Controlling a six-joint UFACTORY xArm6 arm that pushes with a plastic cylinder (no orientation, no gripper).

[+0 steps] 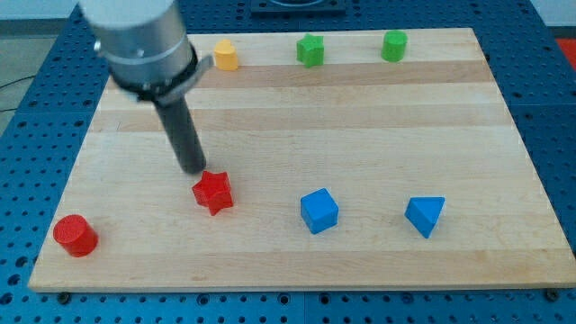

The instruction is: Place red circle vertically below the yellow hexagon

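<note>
At the wooden board (360,117), my tip (195,169) stands just above and to the view's left of the red star (213,192), close to it though I cannot tell whether the two touch. There is no claw on this rig to spread or press together, only the straight dark rod, so nothing is pinched or held. The red circle (75,235), the piece I am to move, sits near the board's bottom left corner in the view, well apart from my tip. The yellow hexagon (226,55) stands at the view's top edge, partly beside the arm's grey housing, and the spot directly below it lies roughly where the red star now rests. I judge the red circle to be a small, light, rigid block that should slide easily on the smooth wood; being round, it may roll off a glancing push, so contact should come squarely on its left flank, through its centre, to drive it rightward. No containers are on the board, and nothing holds anything else. Elsewhere lie a green star (310,49) and a green cylinder (393,45) along the top, with a blue cube (319,211) and a blue triangle (425,215) towards the bottom right.
</note>
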